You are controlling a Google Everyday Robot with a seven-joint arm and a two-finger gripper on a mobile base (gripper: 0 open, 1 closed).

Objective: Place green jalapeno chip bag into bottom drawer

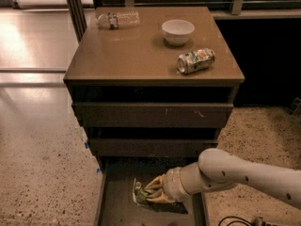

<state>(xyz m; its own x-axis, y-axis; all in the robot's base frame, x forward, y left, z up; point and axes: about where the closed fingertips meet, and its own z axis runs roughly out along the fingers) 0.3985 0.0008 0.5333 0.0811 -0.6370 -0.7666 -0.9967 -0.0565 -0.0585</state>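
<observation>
The green jalapeno chip bag (139, 194) is down inside the open bottom drawer (113, 208), low over its brown floor. Only its crumpled left end shows beside my fingers; a dark shape lies under my wrist. My gripper (153, 192) reaches in from the right on the white arm and is shut on the bag, its pale fingers (155, 183) wrapped over the bag's right part. I cannot tell whether the bag rests on the floor. The two upper drawers (153, 114) are closed.
On the cabinet top (122, 55) lie a clear plastic bottle (117, 19) at the back left, a white bowl (178, 31) and a green-white-orange can (196, 60) on its side. A speckled floor surrounds the cabinet; a cable (235, 220) lies at the lower right.
</observation>
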